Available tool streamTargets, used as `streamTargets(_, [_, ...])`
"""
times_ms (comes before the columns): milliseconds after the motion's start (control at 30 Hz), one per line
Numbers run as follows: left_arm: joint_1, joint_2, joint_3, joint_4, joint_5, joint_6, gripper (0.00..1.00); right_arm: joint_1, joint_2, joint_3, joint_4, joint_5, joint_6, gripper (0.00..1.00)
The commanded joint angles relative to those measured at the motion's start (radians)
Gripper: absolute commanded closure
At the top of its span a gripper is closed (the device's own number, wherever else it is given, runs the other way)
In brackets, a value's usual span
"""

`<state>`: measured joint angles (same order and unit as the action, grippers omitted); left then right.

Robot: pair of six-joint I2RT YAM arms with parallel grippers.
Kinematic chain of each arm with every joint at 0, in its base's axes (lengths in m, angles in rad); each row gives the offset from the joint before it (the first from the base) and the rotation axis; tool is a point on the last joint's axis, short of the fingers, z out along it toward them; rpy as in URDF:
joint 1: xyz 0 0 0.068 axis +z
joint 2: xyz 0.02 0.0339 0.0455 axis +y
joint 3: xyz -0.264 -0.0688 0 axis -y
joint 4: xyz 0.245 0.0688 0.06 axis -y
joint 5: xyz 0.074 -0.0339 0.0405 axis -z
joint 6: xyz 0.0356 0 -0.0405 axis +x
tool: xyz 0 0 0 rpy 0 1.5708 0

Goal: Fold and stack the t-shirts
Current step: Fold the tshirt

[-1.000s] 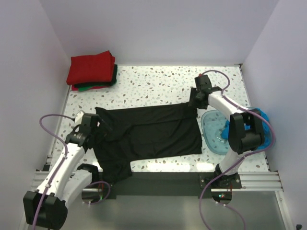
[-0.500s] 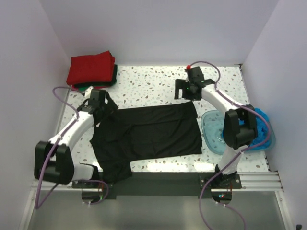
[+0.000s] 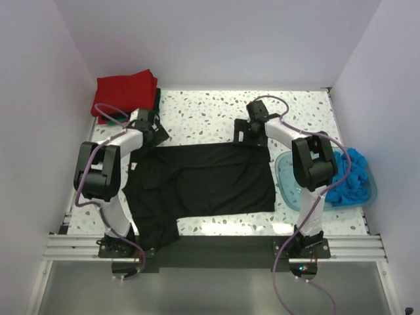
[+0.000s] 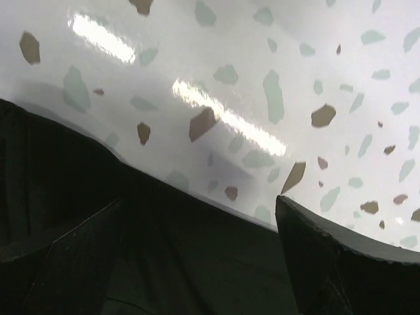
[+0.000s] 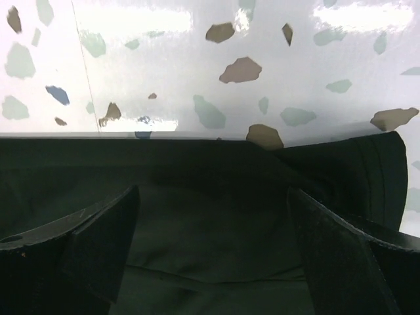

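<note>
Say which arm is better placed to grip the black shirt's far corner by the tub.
Right. The right end effector is open over that black shirt corner; the left end effector is at the opposite end.

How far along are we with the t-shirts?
Done: the red t-shirt lies folded at the far left corner, topping a stack. In hand: the black t-shirt lies spread out, not yet folded; the left gripper and right gripper are at its far edge, fingers open. Left: the bright blue t-shirt bunched in the plastic tub on the right.
</note>
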<state>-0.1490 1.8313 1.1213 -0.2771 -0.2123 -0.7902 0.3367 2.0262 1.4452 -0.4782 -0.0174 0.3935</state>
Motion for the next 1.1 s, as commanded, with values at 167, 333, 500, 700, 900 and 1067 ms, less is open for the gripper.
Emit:
streamTargets(167, [0.081,0.175,0.099,-0.004,0.027,0.012,0.00,-0.054,0.045,0.003,0.032,0.065,0.044,0.01])
streamTargets(333, [0.081,0.259,0.237,-0.023,0.047,0.032,0.00,-0.099,0.083,0.043,0.044,0.060,0.059,0.01])
streamTargets(500, [0.081,0.353,0.371,-0.028,0.086,0.049,0.00,-0.113,0.140,0.128,0.046,0.054,0.048,0.01])
streamTargets(700, [0.081,0.404,0.436,-0.020,0.108,0.042,0.00,-0.126,0.232,0.263,0.012,0.085,0.039,0.01])
streamTargets(900, [0.081,0.359,0.468,-0.034,0.100,0.049,0.00,-0.137,0.218,0.322,0.007,0.064,0.005,0.01])
streamTargets(1067, [0.078,0.241,0.485,-0.109,0.086,0.078,0.00,-0.136,0.115,0.291,0.012,-0.024,-0.044,0.01])
